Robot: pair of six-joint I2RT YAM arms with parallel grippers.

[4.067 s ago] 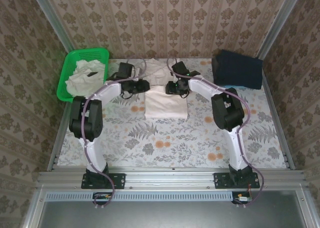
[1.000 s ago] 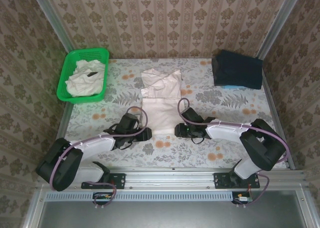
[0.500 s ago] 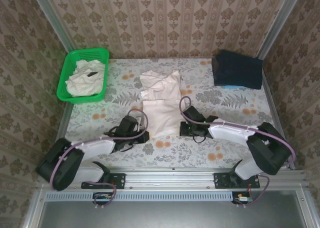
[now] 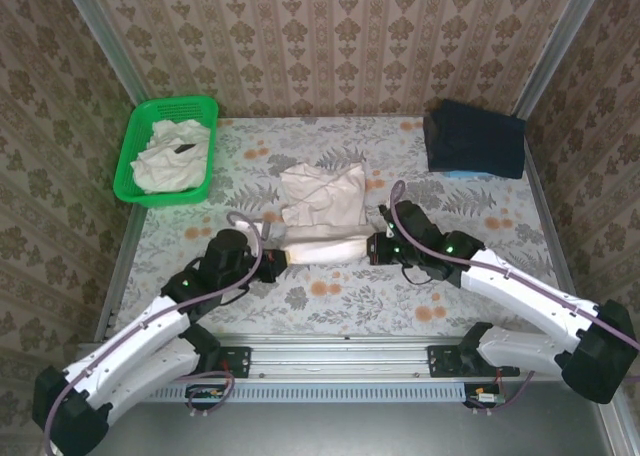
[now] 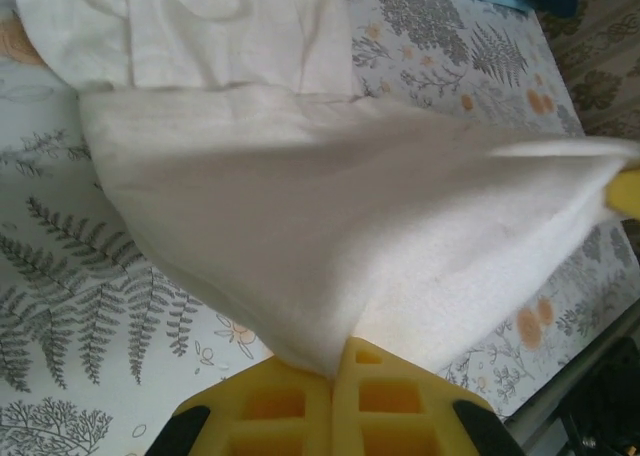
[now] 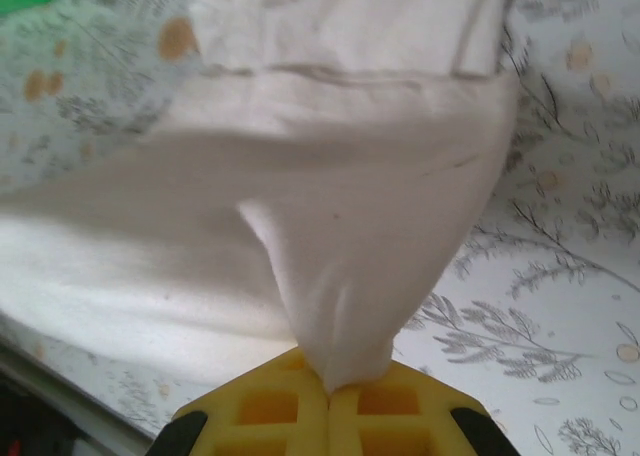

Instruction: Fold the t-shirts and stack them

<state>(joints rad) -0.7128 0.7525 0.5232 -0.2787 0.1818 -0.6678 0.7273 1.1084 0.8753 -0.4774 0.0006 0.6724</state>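
With your left gripper (image 4: pixel 277 258) and right gripper (image 4: pixel 372 248) each pinched shut on the t-shirt (image 4: pixel 322 198) hem, right of the basket (image 4: pixel 165 197), lift both corners evenly.

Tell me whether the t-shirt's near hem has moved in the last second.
Yes. The t-shirt's near hem has been lifted up off the table.

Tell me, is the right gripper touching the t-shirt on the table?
Touching. The right wrist view shows the t-shirt cloth running down into the right gripper, pinched between its shut yellow jaws.
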